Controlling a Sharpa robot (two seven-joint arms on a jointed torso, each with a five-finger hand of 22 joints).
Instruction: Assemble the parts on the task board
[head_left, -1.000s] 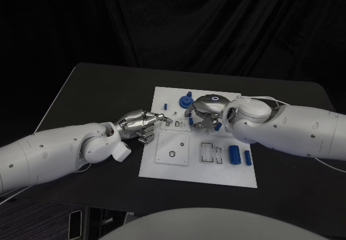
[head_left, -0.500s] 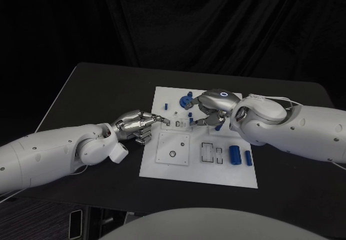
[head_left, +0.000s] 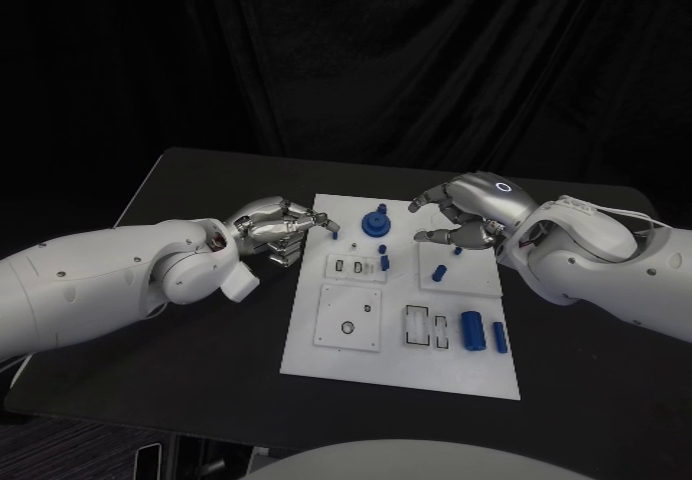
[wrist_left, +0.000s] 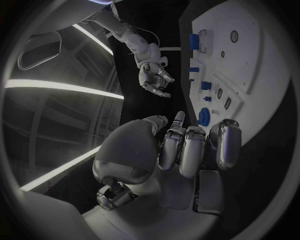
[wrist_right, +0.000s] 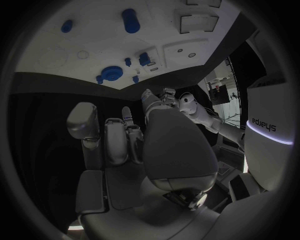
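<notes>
Right hand (head_left: 473, 212) lifted off task board (head_left: 405, 345), fingers apart, empty

Left hand (head_left: 274, 232): I see it curled in, holding nothing, at the table's left.
Right hand (head_left: 469, 213): raised, fingers apart, empty, toward the far edge.

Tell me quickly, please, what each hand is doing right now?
Left hand: fingers curled in, holding nothing, at the task board's left edge.
Right hand: fingers spread, holding nothing, above the board's far right.
</notes>
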